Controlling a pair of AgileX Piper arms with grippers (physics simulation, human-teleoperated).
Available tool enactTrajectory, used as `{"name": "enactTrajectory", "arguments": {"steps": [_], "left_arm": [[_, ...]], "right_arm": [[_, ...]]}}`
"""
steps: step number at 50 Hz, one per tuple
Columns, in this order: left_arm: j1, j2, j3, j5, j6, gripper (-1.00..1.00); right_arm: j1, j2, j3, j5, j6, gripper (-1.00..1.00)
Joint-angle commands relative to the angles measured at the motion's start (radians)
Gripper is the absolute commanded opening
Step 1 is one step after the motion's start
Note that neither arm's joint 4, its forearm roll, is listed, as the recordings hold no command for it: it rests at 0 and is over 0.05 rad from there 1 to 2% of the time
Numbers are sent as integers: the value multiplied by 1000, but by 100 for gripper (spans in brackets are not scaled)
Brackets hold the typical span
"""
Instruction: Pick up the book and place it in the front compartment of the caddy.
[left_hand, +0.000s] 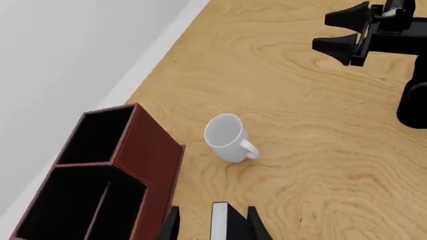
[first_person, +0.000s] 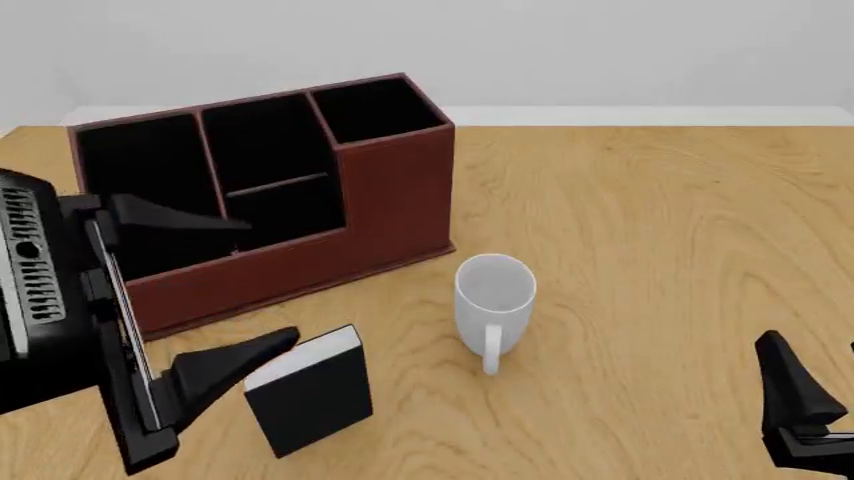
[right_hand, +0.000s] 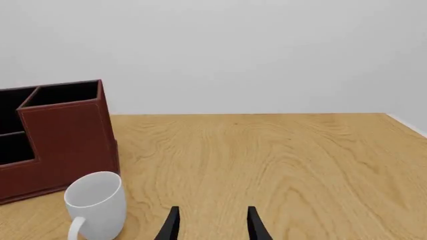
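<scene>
Left gripper (first_person: 200, 300) spread wide, gripping nothing; book (first_person: 314, 390) stands on the table just right of its near finger, near of the caddy (first_person: 387, 200). Right gripper (right_hand: 210, 222) parted, empty.

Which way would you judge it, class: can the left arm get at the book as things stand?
Probably yes. The left gripper is open right beside the book, one fingertip almost at its top edge, and the book shows between the fingers in the left wrist view. The white mug and the caddy stand clear.
</scene>
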Motion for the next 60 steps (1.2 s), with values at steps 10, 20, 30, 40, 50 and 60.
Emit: {"name": "enactTrajectory", "arguments": {"steps": [10,20,30,40,50,60], "left_arm": [[-62,199,1,22,-15,100],[-26,210,61,-41,49,100],[-26,238,115,-91,41,100],[26,270,166,-156,61,100],[75,265,192,-178,96,100],[98,267,215,-196,100,100]], "right_arm": [[0,-1,0,1,0,100],[0,-1,0,1,0,100],[0,0,-1,0,0,100],[0,1,-1,0,0,100],[0,1,-1,0,0,100],[0,1,-1,0,0,100]]}}
